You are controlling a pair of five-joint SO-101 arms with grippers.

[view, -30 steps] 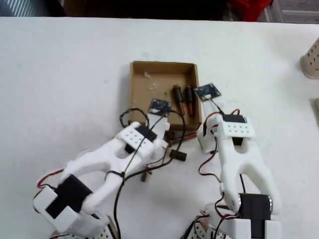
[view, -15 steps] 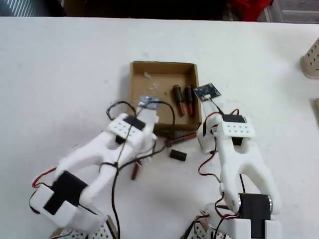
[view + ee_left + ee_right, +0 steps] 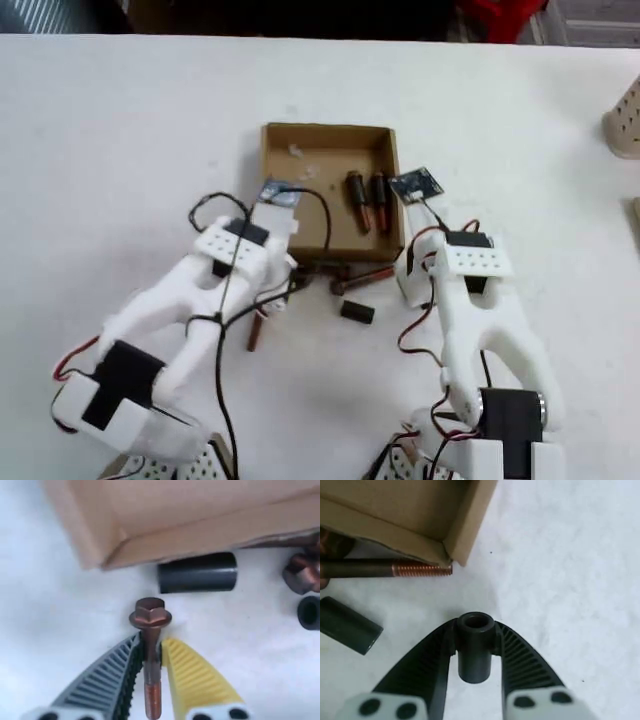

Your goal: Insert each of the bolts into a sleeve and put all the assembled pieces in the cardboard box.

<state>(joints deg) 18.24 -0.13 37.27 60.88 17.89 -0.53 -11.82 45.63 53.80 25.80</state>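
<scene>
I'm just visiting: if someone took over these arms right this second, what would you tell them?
Left gripper: shut on a bolt, by the cardboard box's front corner.
Right gripper: shut on a sleeve.
Done: two assembled pieces lie in the box.
Left: join the held bolt and sleeve, and the loose bolts and sleeves lying outside the box; box them all.

Two assembled pieces (image 3: 357, 200) lie inside the cardboard box (image 3: 325, 128).

Two assembled pieces (image 3: 367, 202) lie in the box (image 3: 325, 128), a sleeve (image 3: 357, 311) before it.
</scene>
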